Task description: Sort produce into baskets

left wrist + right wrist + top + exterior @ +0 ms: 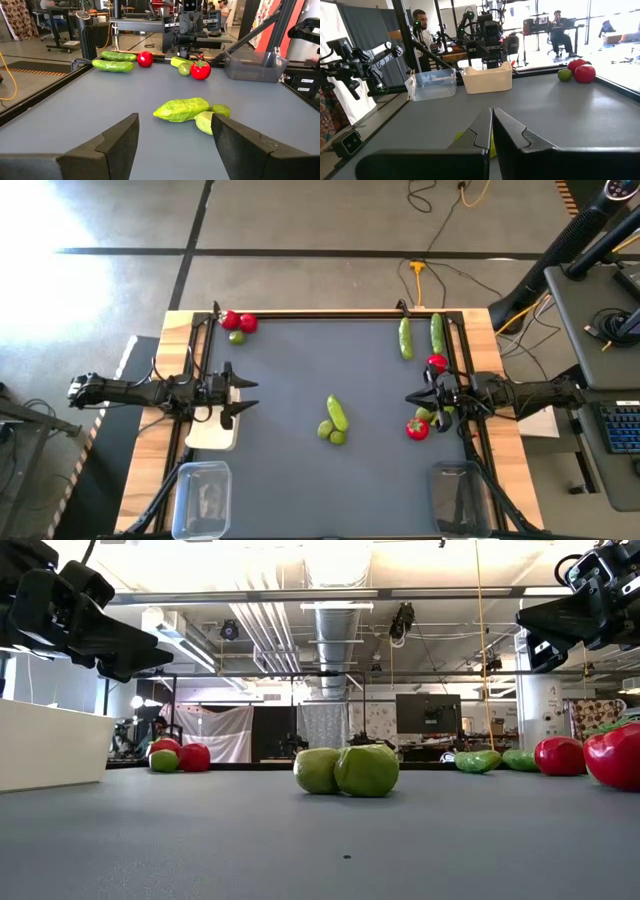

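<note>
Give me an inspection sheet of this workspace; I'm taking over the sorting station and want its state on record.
Surface: dark grey table mat, wooden edges.
Job's things: cucumber and limes mid-table; red pieces and lime at the far left corner; two cucumbers far right; red pieces by the right arm; white tray left; clear tubs near edge.
Clutter: nothing seen.
Grippers: left gripper open, empty, over the tray; right gripper shut, empty.
Cables: yellow cord on the floor.
Surroundings: people at desks.

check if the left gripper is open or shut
Open: in the left wrist view the left gripper shows a wide empty gap between its fingers.
</note>
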`<state>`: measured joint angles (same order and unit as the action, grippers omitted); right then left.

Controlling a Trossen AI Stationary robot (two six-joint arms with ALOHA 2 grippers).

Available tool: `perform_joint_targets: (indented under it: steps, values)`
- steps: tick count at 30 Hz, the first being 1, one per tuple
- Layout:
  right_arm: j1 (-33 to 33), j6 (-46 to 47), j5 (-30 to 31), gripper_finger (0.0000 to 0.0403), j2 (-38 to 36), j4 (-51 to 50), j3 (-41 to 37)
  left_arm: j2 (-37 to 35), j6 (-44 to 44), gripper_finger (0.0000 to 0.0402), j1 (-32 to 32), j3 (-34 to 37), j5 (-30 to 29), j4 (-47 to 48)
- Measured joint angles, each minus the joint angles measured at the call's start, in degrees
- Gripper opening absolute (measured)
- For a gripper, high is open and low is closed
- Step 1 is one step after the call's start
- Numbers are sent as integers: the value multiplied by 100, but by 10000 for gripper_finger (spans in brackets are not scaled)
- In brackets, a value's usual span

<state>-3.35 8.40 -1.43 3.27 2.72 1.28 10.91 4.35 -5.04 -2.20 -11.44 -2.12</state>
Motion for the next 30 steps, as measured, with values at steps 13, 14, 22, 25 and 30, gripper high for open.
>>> perform_joint_targets:
  steps: [13,14,22,25,30]
  values:
    - [2,0,0,9,-1,2,2,-1,-1,233,0,0,0,1]
    - [1,0,0,9,0,1,0,-1,1,233,0,-2,0,1]
    - [0,0,0,9,0,2,2,1,-1,233,0,-2,0,0]
    - [0,0,0,9,0,1,2,1,1,233,0,0,0,1]
    - [1,0,0,9,0,2,2,16,817,233,-4,0,25,-504]
